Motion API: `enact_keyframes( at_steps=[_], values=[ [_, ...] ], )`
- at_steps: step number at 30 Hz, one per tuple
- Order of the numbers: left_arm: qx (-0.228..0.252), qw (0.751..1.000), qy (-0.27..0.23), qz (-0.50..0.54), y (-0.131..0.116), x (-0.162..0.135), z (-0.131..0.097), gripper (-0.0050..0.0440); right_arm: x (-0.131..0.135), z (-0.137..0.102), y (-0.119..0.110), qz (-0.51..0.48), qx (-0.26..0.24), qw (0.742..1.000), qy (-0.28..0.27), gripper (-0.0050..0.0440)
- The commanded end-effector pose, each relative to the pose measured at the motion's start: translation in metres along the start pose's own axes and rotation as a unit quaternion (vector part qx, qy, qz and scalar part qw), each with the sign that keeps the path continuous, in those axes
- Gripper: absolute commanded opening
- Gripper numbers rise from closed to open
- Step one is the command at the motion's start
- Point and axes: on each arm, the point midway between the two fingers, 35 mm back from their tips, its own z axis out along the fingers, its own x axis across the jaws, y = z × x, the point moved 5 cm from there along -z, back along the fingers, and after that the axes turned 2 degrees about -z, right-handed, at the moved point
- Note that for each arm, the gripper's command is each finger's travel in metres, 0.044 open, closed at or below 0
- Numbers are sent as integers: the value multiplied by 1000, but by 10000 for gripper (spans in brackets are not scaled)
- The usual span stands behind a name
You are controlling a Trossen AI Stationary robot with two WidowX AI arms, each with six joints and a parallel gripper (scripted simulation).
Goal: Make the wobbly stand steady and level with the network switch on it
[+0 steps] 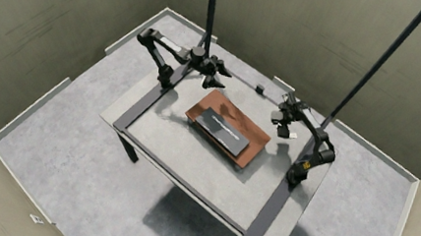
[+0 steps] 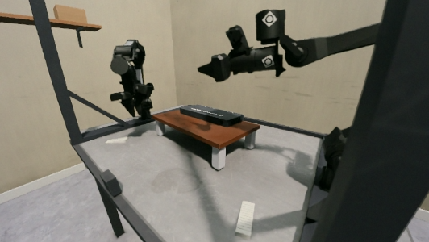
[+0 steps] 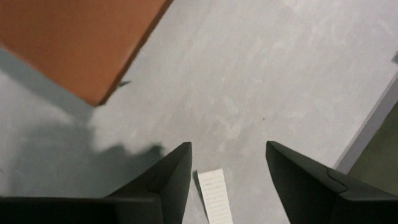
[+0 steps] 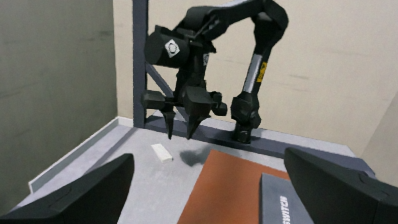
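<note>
The left pincer [image 1: 283, 128] [image 2: 139, 115] [image 3: 228, 148] [image 4: 178, 139] is hovering partly spread and holding nothing above the surface [image 1: 167, 137] [image 2: 161, 181] [image 3: 240, 90] [image 4: 140, 185], near a pale wedge [image 1: 292, 136] [image 2: 117, 140] [image 3: 215, 195] [image 4: 161, 153], while the right pincer [image 1: 226, 82] [image 2: 198, 69] [image 4: 209, 157] is pointing sideways, spread wide and empty. Between the arms the brown stand [image 1: 255, 144] [image 2: 202, 127] [image 3: 85, 45] [image 4: 225, 185] is standing on its legs, carrying the network switch [image 1: 222, 132] [image 2: 211, 114] [image 4: 282, 202], and a second wedge [image 2: 245, 218] is lying well apart from the first.
</note>
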Motion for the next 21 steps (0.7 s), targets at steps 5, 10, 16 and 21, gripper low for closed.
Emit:
enact_keyframes(
  at_steps=[5,10,16,21],
  values=[
    [53,996,45,-61,-58,-12,39,200,-38,-40,9,60,-62,992,-89,400],
    [65,992,63,-87,-79,-13,51,200,-48,-53,10,80,-82,987,-115,400],
    [69,991,75,-91,-86,-11,55,200,-50,-56,10,83,-87,985,-121,400],
    [65,992,68,-86,-79,-9,50,200,-50,-56,22,73,-97,985,-120,400]
  ],
)
